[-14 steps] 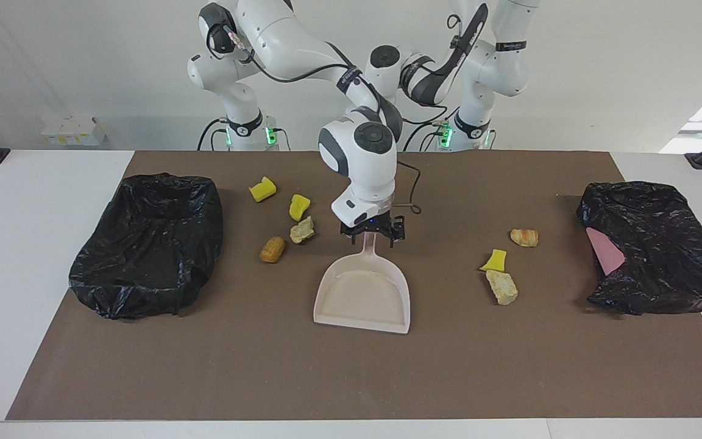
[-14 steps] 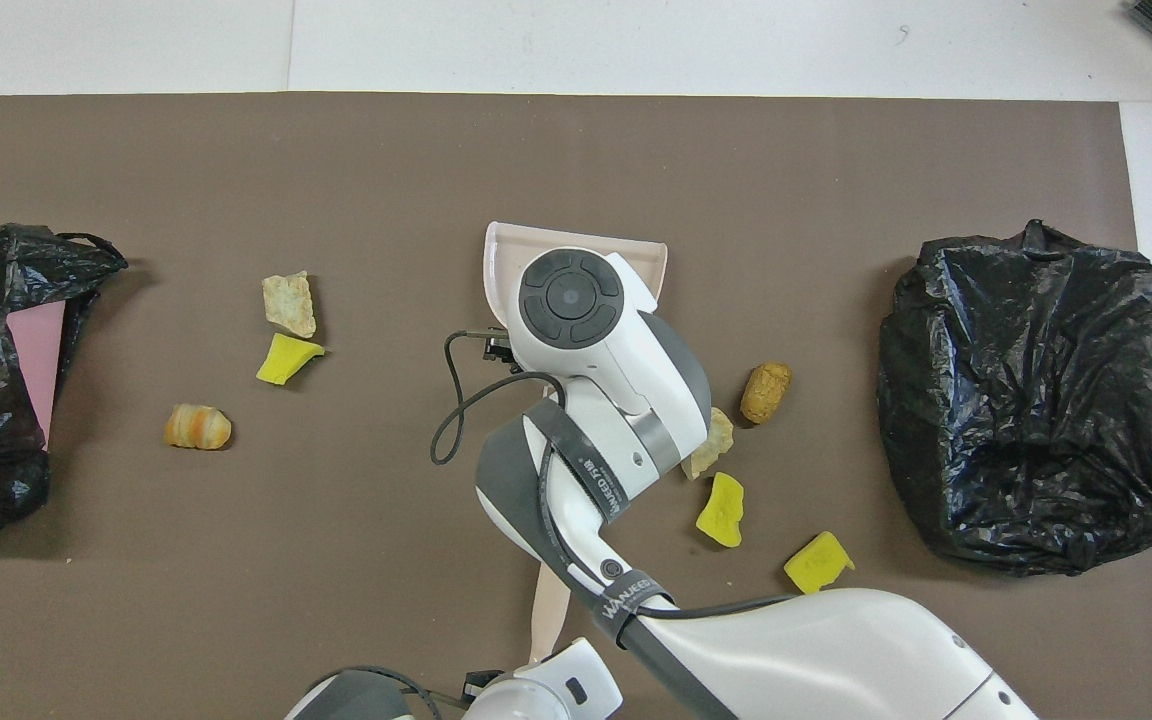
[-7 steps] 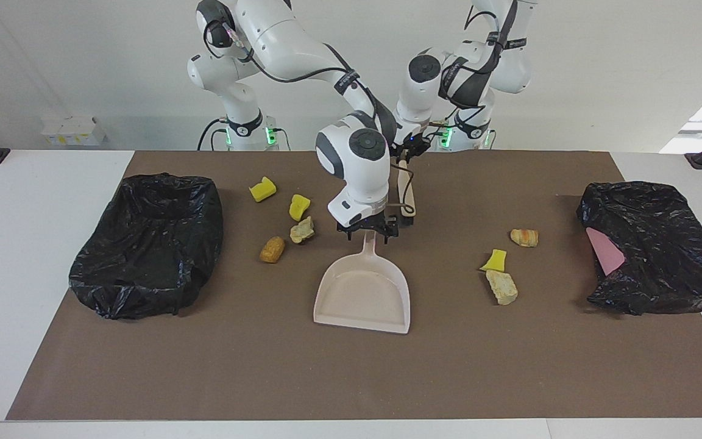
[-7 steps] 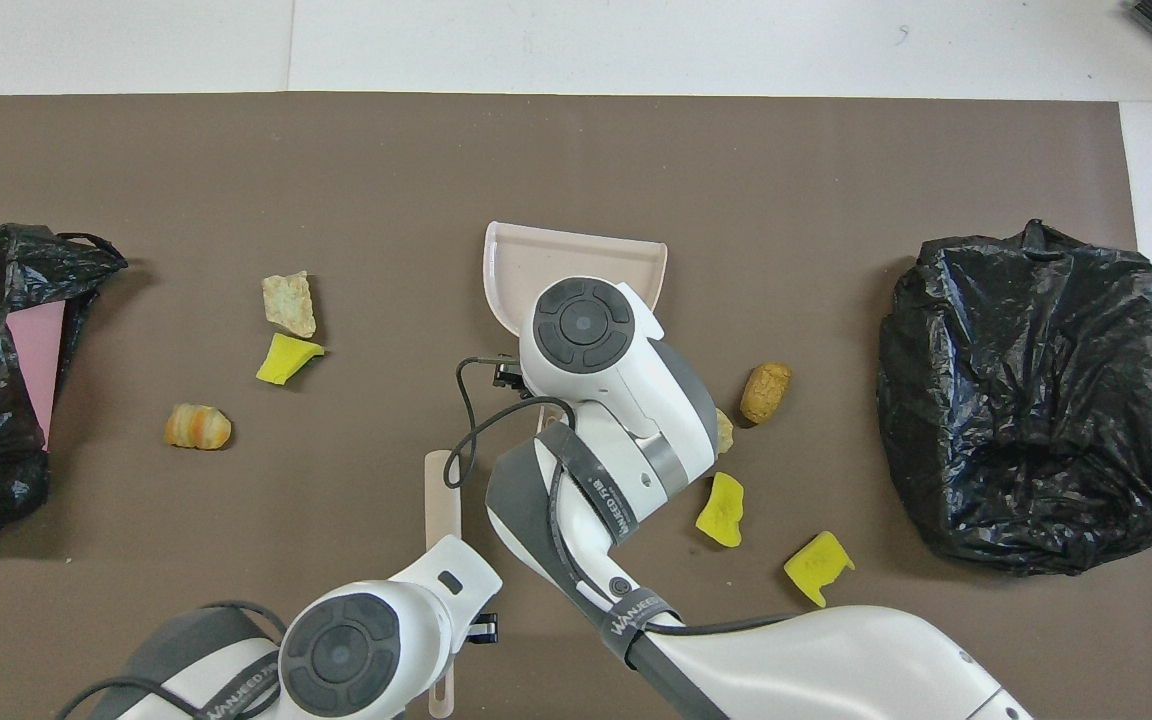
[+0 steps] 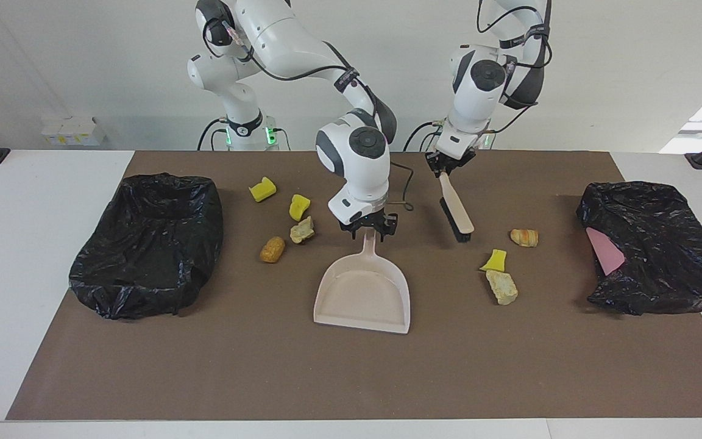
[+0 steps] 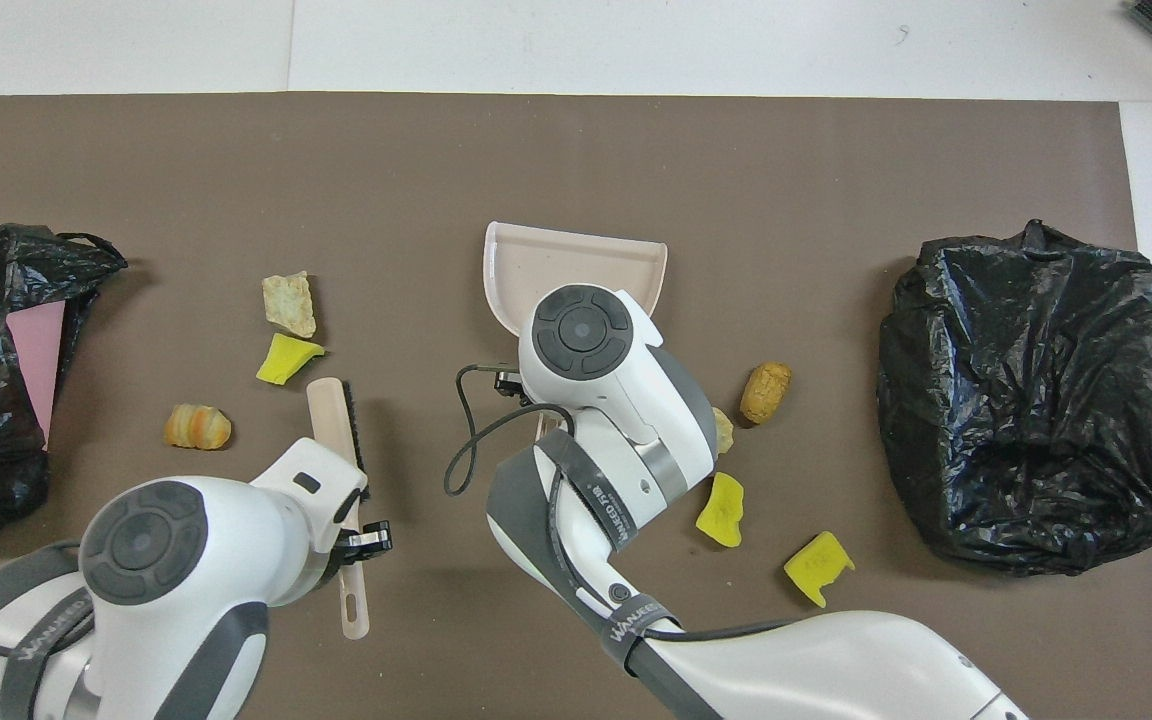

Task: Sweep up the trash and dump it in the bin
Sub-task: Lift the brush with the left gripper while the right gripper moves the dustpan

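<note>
The beige dustpan [image 5: 363, 296] lies flat mid-mat, also in the overhead view [image 6: 576, 265]. My right gripper [image 5: 368, 228] is closing on its handle. My left gripper [image 5: 448, 163] is shut on the handle of a beige brush [image 5: 457, 213], tilted with its bristle end low over the mat; it also shows in the overhead view [image 6: 334, 420]. Trash toward the left arm's end: a golden roll [image 5: 524, 237], a yellow wedge [image 5: 495, 260], a tan lump [image 5: 502, 286]. Toward the right arm's end: yellow pieces [image 5: 262, 189] [image 5: 299, 207], a tan lump [image 5: 302, 230], a brown lump [image 5: 272, 249].
A black bag-lined bin [image 5: 147, 244] sits at the right arm's end of the mat. Another black bag [image 5: 649, 244] with a pink sheet [image 5: 604, 250] in it sits at the left arm's end. The brown mat [image 5: 351, 378] covers most of the table.
My left arm has swung out from beside the right arm, carrying the brush toward the left arm's end, near the trash there. The right gripper and dustpan have barely moved.
</note>
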Robot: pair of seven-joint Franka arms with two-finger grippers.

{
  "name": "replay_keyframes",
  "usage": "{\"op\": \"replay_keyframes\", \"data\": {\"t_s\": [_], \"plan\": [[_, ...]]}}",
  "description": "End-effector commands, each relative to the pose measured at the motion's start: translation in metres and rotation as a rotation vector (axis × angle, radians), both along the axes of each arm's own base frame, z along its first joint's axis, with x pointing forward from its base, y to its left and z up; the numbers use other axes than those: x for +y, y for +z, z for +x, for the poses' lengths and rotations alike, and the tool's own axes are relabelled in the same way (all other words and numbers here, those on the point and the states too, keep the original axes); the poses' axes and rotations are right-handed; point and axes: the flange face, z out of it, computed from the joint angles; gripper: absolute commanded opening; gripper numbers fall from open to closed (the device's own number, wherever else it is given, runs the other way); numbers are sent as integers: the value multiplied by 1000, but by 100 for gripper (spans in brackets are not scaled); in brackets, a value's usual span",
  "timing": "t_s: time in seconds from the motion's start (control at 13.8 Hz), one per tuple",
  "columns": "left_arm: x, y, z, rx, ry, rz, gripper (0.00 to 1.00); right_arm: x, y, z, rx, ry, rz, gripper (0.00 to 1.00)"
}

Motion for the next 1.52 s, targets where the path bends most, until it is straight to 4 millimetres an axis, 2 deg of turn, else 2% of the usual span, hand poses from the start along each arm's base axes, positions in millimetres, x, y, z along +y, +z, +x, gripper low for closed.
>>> {"op": "replay_keyframes", "data": {"t_s": [0.0,0.07,0.22,0.36,0.58,0.8,0.94,1.09,1.3,1.45], "plan": [[40,21,33,-27,36,0,0,-2,7,-6,-8,15,26,0],[53,21,40,-28,56,2,0,-2,8,-6,-9,29,26,0],[95,19,50,-27,139,11,0,-3,10,-6,-18,61,16,0],[133,16,54,-24,145,24,0,-1,16,-3,-38,132,23,0],[190,14,55,-21,134,17,0,-4,41,0,-100,259,7,0],[223,-2,45,18,105,5,0,-19,51,8,-118,445,-10,0],[222,-23,43,52,53,-6,0,-35,52,19,-129,567,-16,0],[211,-42,53,55,24,-10,0,-50,51,28,-130,694,-23,0],[178,-55,67,27,-47,-11,0,-69,49,39,-122,858,-33,0],[145,-53,69,14,-103,-28,0,-76,51,45,-124,1008,-60,0]]}}
